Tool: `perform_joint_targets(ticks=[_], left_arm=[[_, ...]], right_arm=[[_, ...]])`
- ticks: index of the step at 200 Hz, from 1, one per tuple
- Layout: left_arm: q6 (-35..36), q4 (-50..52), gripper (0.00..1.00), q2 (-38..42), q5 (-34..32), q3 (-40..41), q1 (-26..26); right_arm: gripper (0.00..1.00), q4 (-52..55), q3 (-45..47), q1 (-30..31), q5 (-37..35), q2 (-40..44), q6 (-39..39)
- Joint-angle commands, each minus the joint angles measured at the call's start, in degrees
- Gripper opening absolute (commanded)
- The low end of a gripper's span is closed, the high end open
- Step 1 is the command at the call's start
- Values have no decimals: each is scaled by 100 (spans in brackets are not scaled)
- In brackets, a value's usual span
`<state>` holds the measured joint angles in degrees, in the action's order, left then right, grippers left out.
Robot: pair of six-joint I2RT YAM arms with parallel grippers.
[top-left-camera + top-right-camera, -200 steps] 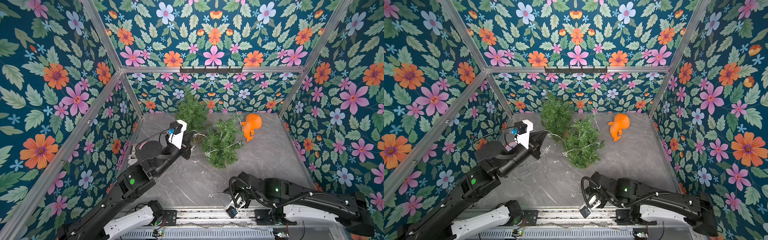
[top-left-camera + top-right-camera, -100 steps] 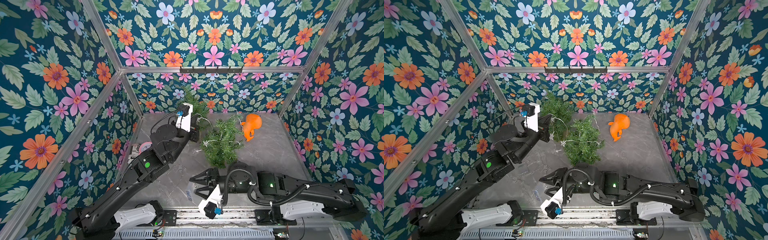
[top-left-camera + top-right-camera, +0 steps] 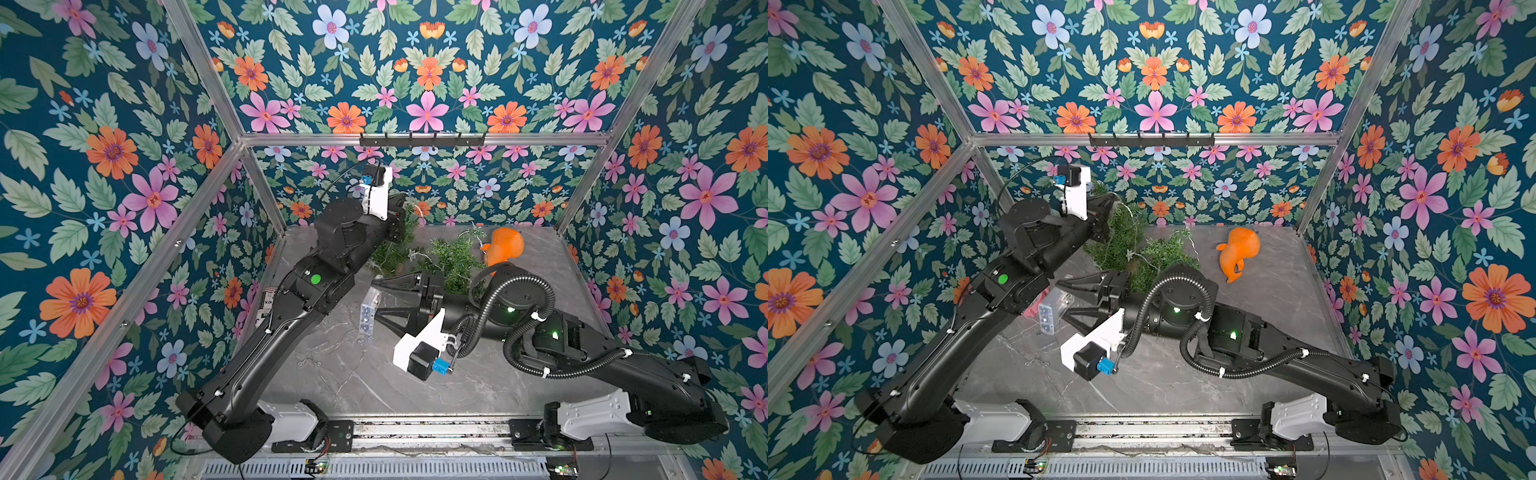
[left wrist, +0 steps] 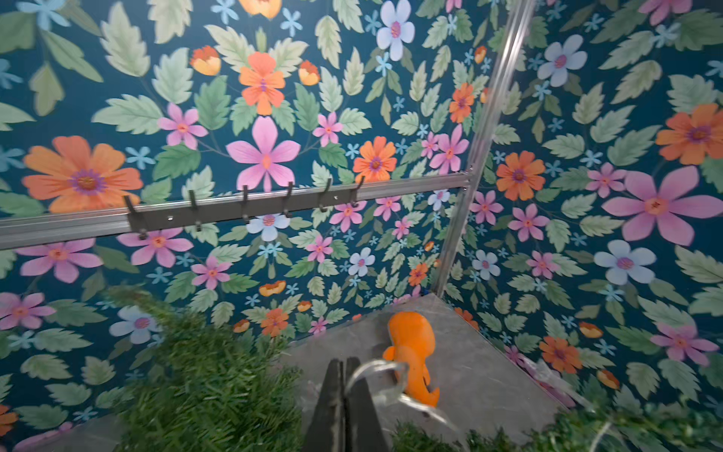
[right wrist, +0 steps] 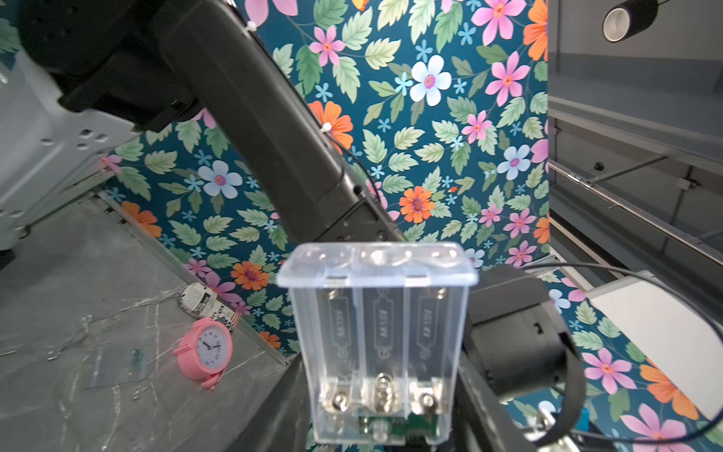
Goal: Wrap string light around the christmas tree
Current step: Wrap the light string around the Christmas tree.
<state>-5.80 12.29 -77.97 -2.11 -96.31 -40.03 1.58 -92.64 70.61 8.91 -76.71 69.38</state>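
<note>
In the last second the left gripper (image 4: 344, 366) has climbed from high beside the christmas tree (image 3: 1119, 243) to a little higher, pinched shut on the string light (image 4: 375, 363). The right gripper (image 3: 1061, 300) has swung in, clamping the clear battery box (image 5: 375, 344). The thin wire arcs loosely over branches just below the left jaws, so a turn seems begun.

**Materials and finishes: enclosed table cell**

- Battery box (image 5: 375, 340): clear hard plastic, glossy, with bright metal springs inside.
- String light (image 4: 381, 364): thin translucent wire, shiny.
- Christmas tree (image 3: 453, 259): green synthetic needles, bristly, matt.
- Orange toy (image 3: 1239, 249): smooth and matt; material unclear.
- Pink clock (image 5: 207, 346): smooth plastic with a slight sheen.
- Table (image 3: 374, 382): grey marble-pattern top, smooth, low sheen.
- Frame rail (image 3: 291, 139): silvery brushed metal.
- Hook rack (image 4: 219, 216): dark satin metal.
- Cable conduit (image 3: 521, 271): black ribbed plastic.
</note>
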Motion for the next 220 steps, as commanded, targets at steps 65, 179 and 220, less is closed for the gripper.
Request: perform_joint_targets(ticks=[65,179,220], left_arm=[[436,167,52,-866,192,-756,255],[818,1296,100,-1106,2007,-1482,1111],[1444,2288,72,-1854,2227,-2644,1111]], right_arm=[[44,-728,-1574,-646,649,-1061,-186],[43,-1449,-4227,-1704,680,-2952,-1167],[43,-1524,-4072,-1700,742,-2906,-1215]])
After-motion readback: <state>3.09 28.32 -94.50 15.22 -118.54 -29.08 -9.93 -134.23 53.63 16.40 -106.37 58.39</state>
